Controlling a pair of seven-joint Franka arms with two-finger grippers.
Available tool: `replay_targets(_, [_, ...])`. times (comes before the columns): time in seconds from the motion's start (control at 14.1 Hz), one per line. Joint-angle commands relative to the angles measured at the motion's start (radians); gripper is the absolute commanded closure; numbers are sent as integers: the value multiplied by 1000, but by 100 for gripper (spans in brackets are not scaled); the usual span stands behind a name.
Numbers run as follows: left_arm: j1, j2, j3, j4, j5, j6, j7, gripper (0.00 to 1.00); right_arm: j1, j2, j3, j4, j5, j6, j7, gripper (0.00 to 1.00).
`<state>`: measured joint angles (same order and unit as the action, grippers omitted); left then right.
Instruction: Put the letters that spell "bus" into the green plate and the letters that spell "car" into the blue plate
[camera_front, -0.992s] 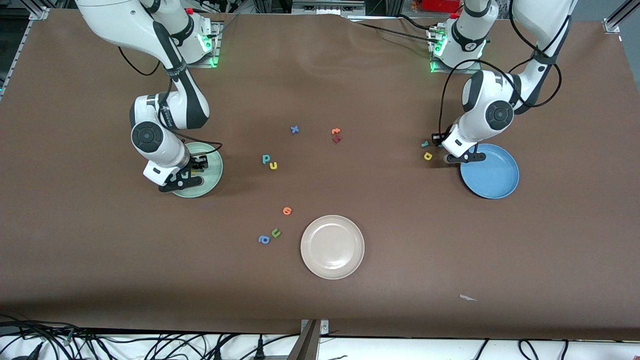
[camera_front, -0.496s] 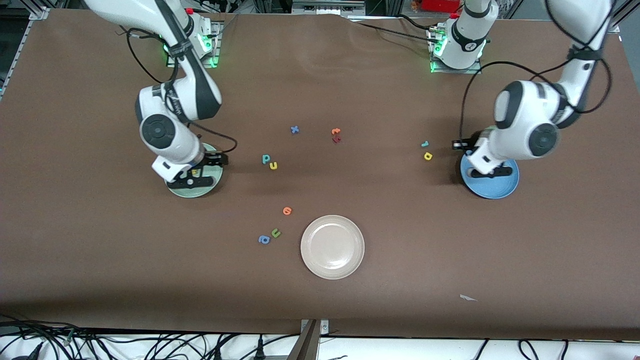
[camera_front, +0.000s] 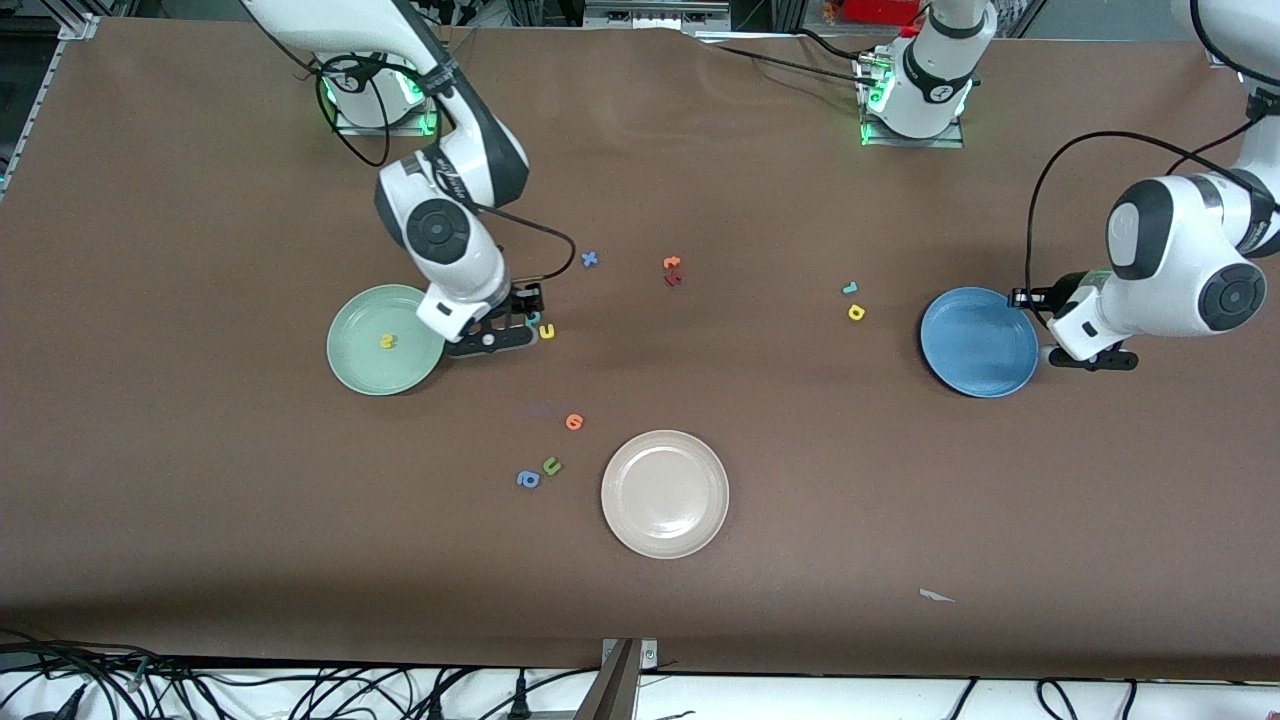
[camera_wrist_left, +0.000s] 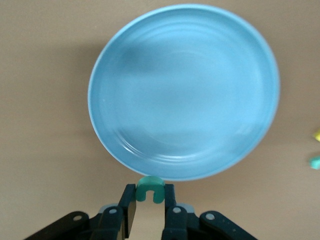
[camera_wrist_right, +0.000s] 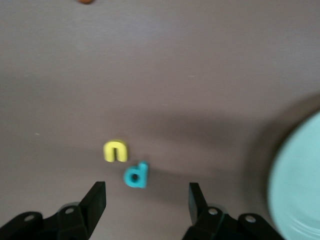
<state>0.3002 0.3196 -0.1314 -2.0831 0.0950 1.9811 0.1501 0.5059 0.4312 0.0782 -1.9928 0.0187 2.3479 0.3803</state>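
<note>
The left gripper (camera_wrist_left: 149, 210) hung just off the blue plate's (camera_front: 975, 345) rim, on the side toward the left arm's end of the table, its fingers (camera_wrist_left: 129, 212) pinched tight on the teal c (camera_wrist_left: 149, 187). That plate sat near the left arm's end with nothing in it. Over by the middle of the table, the right gripper (camera_wrist_right: 146, 200) hovered low with its fingers (camera_wrist_right: 95, 200) spread well apart and nothing between them, right above the teal b (camera_wrist_right: 136, 175) and the yellow u (camera_wrist_right: 115, 151), which lay side by side, just about touching, on the bare table. The green plate (camera_front: 360, 360) sat beside them, toward the right arm's end, and the yellow s (camera_front: 388, 341) already lay in it. The thin teal r (camera_front: 849, 288) and the yellow a (camera_front: 856, 312) waited close together on the table, between the middle and the blue plate. The cream plate (camera_front: 665, 493) sat nearer the front edge, with an orange letter (camera_front: 574, 421), a green u (camera_front: 551, 465) and a blue a (camera_front: 528, 479) loose beside it
</note>
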Motion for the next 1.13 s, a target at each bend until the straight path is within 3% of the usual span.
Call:
replay_targets(0.0, [8, 94, -11, 41, 38, 38, 5, 100, 37, 44, 2, 31, 10, 34, 32, 52])
replay_targets(0.21, [8, 133, -11, 41, 31, 97, -7, 94, 43, 75, 0, 32, 12, 94, 35, 57])
replay_targets(0.28, [10, 139, -11, 43, 32, 99, -7, 79, 45, 87, 2, 40, 10, 111, 52, 57])
replay_targets(0.43, [10, 131, -13, 43, 31, 96, -7, 17, 46, 119, 0, 60, 0, 122, 66, 57])
replay_targets(0.5, [10, 127, -16, 50, 28, 91, -9, 1, 46, 129, 0, 65, -2, 132, 65, 57])
replay_targets(0.71, [-1, 101, -36, 121, 25, -8, -62, 0, 46, 147, 0, 66, -3, 146, 66, 57])
replay_targets(0.85, [2, 66, -98, 144, 23, -96, -166, 0, 48, 159, 0, 66, -5, 169, 65, 57])
replay_targets(1.06, [3, 26, -177, 132, -62, -105, -344, 0, 49, 170, 0, 63, -5, 169, 65, 57])
